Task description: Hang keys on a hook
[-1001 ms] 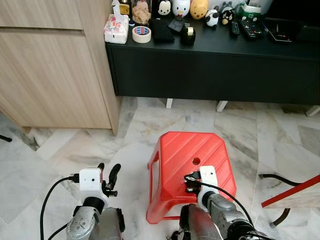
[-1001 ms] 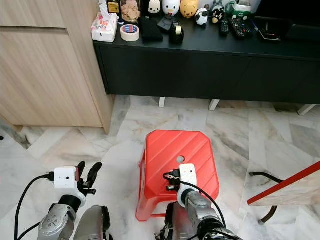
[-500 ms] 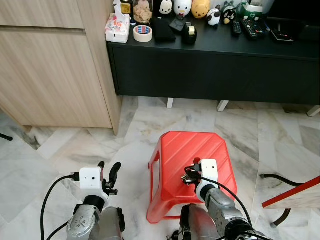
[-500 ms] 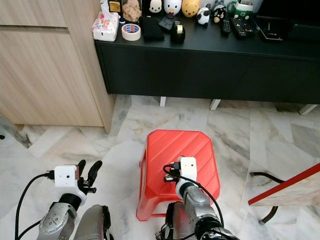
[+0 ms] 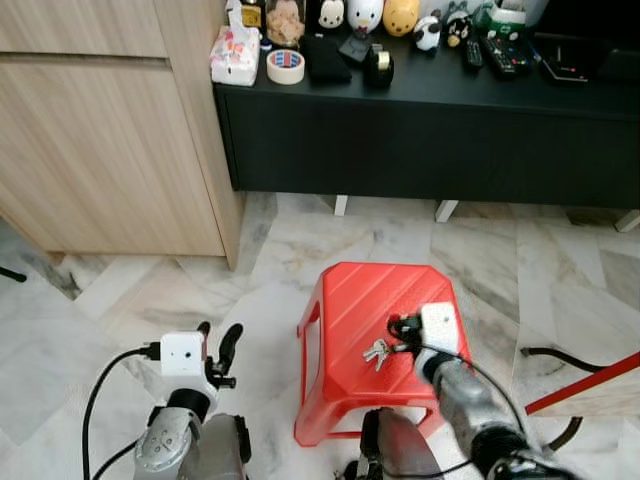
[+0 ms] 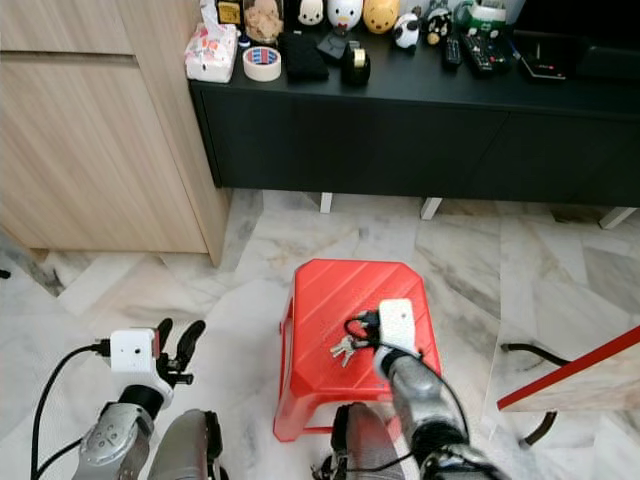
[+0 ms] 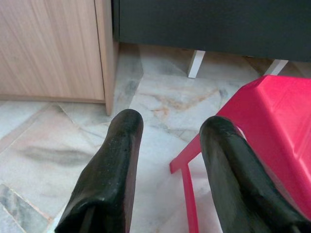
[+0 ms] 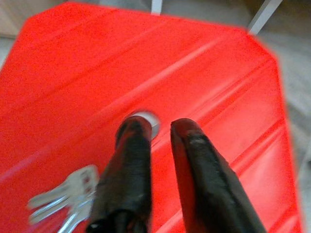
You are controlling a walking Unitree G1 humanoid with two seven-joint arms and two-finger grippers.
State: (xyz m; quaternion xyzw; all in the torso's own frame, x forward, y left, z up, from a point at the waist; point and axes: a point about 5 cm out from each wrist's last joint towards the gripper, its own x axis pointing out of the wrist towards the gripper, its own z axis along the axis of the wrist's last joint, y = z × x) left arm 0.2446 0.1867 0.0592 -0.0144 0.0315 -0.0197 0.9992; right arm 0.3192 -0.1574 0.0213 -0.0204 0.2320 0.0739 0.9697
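Red plastic stool (image 5: 375, 305) on a grey-veined marble floor (image 5: 150, 300), before a black console (image 5: 430, 120) and a pale wood cabinet (image 5: 100, 150). On the console top we see a tissue pack (image 5: 232, 55), a roll of tape (image 5: 285, 67), small toy figures (image 5: 365, 15) and remotes (image 5: 495, 55). The keys (image 5: 377, 351) lie flat on the stool seat, just beside the right gripper (image 8: 158, 128), whose fingers (image 8: 129, 160) are a little apart over the seat hole and hold nothing; in the wrist view the keys (image 8: 68, 194) sit next to one finger. The left gripper (image 7: 167, 138) hovers high over the floor beside the stool, fingers (image 7: 114, 160) spread wide and empty.
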